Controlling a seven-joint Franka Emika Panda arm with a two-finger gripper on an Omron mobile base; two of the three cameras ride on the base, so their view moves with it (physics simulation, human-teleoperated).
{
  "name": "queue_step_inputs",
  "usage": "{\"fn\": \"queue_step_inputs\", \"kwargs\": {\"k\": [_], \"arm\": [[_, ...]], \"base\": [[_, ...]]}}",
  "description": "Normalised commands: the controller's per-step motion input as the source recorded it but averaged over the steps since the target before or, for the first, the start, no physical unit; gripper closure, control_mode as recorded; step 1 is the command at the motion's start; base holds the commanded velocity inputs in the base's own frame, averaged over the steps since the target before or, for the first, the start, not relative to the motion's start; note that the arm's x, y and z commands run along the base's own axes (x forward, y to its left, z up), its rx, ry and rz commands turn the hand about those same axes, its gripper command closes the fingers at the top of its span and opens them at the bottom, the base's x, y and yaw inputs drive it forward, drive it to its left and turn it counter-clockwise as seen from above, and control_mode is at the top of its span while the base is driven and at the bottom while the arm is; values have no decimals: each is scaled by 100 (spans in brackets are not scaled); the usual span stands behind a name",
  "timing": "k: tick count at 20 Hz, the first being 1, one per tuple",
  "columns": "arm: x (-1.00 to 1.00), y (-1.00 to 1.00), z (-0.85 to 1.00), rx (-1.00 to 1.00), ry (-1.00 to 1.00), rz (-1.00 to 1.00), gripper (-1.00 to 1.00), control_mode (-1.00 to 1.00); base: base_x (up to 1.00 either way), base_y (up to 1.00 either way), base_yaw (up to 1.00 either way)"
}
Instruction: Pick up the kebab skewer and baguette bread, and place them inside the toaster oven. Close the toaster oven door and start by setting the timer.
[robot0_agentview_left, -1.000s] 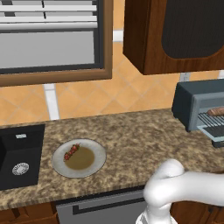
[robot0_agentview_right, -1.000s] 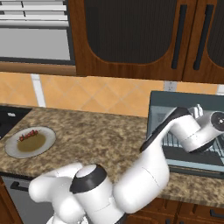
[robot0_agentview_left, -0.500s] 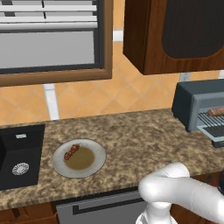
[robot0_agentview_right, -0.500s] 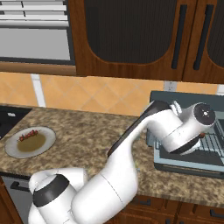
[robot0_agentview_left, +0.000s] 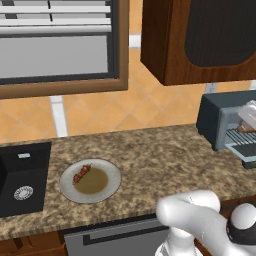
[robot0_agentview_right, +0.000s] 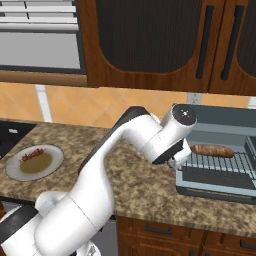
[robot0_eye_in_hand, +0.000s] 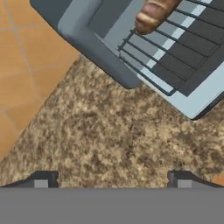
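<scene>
Jaws spread wide and empty beside the open toaster oven

Jaws first: the gripper (robot0_eye_in_hand: 111, 179) stands fully open with nothing between its two dark fingertips (robot0_eye_in_hand: 43, 178), which rise at the bottom of the hand view, far apart. They hang over bare speckled brown worktop (robot0_eye_in_hand: 109, 131), holding and touching nothing.

Just beyond the jaws, in the hand view, lies the near corner of the toaster oven (robot0_eye_in_hand: 83, 33), its wire rack (robot0_eye_in_hand: 175, 57) showing as dark bars over a pale grey surface. One rounded end of the baguette bread (robot0_eye_in_hand: 153, 13) rests on that rack at the top edge of the view.

From the right base view, the white arm bends across the worktop (robot0_agentview_right: 135, 180) with its wrist just left of the toaster oven (robot0_agentview_right: 220, 117). The toaster oven door (robot0_agentview_right: 215, 187) is folded down flat in front. The baguette bread (robot0_agentview_right: 212, 150) lies lengthwise on the wire rack (robot0_agentview_right: 215, 165) inside, an orange-tan loaf well clear of the jaws.

Well apart to the left, a round grey plate (robot0_agentview_right: 52, 162) sits on the worktop. The kebab skewer (robot0_agentview_right: 31, 155) lies on it, a short stick of dark red chunks near the plate's far left side.

From the left base view, the plate (robot0_agentview_left: 112, 175) sits near a black sink (robot0_agentview_left: 25, 180) sunk into the worktop (robot0_agentview_left: 160, 155), with the kebab skewer (robot0_agentview_left: 82, 173) on its upper left part. The toaster oven (robot0_agentview_left: 220, 120) stands at the far right under a dark wooden wall cabinet (robot0_agentview_left: 200, 40).
</scene>
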Motion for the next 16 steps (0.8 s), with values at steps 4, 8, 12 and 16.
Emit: {"fn": "queue_step_inputs", "kwargs": {"k": [4, 8, 12, 16], "arm": [[0, 100, 7, -11, 17, 33, -100, -100], [0, 100, 0, -19, 16, 25, -100, -100], [0, 100, 0, -20, 18, 18, -100, -100], [4, 100, 0, -15, 20, 0, -100, -100]], "base": [[0, 0, 0], [0, 0, 0], [0, 0, 0], [0, 0, 0]]}}
